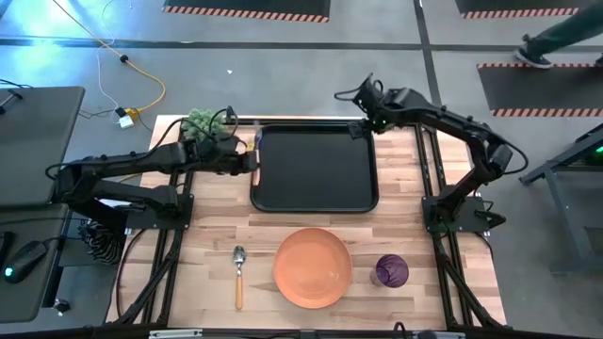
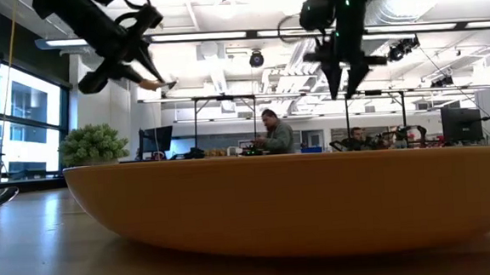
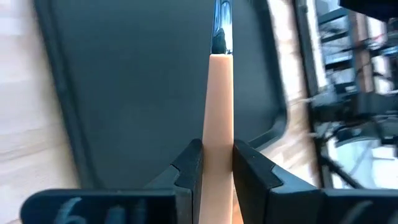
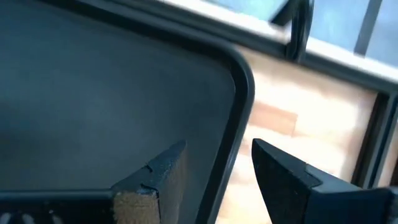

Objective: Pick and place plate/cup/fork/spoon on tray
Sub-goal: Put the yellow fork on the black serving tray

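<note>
The black tray (image 1: 316, 169) lies at the far middle of the table. My left gripper (image 1: 252, 157) is above the tray's left rim, shut on the fork (image 3: 219, 93), whose metal end (image 3: 222, 28) points to the table's far side. My right gripper (image 1: 367, 122) is open and empty, high above the tray's far right corner (image 4: 239, 74). The orange plate (image 1: 313, 267) lies near the front edge. The spoon (image 1: 238, 275) is to its left and the purple cup (image 1: 391, 271) to its right. My left gripper pinches the fork's wooden handle (image 3: 217, 146) between its two fingers. The fingers come from the table's left, slanting a little down, and lie across the fork. The fork sticks out crosswise to them, lifted clear above the tray.
A green potted plant (image 1: 203, 122) stands at the table's far left corner, just behind my left arm. In the low view the plate (image 2: 300, 202) fills the foreground. People sit at desks in the room beyond the table.
</note>
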